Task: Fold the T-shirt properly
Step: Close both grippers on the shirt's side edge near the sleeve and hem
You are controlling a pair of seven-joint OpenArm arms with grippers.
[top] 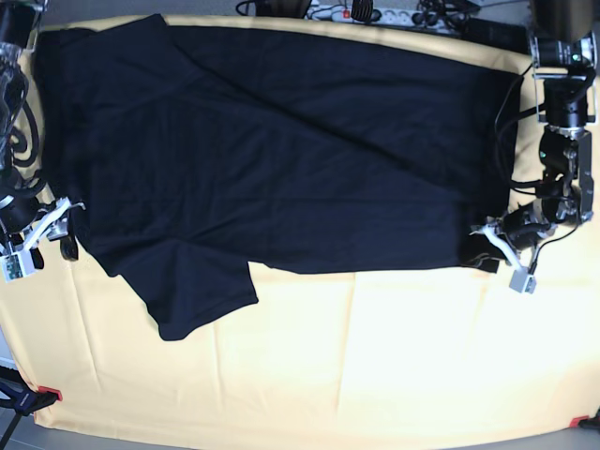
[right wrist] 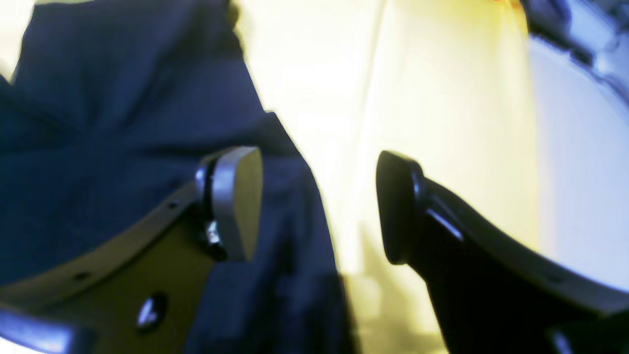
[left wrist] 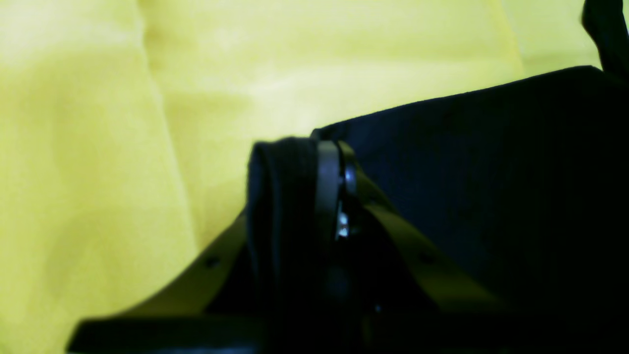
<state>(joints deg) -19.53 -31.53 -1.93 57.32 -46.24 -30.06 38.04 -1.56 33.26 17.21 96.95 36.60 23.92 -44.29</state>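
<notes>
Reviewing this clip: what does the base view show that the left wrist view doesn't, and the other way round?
Only the base view shows the whole T-shirt spread across the yellow cloth, one sleeve pointing toward the near edge, the right gripper at the shirt's edge with jaws apart, and the power strip at the far edge. Only the left wrist view shows the left gripper up close, jaws shut on a pinched fold of dark fabric. Both share the dark shirt lying on the yellow cloth and the left gripper at the shirt's near corner.
</notes>
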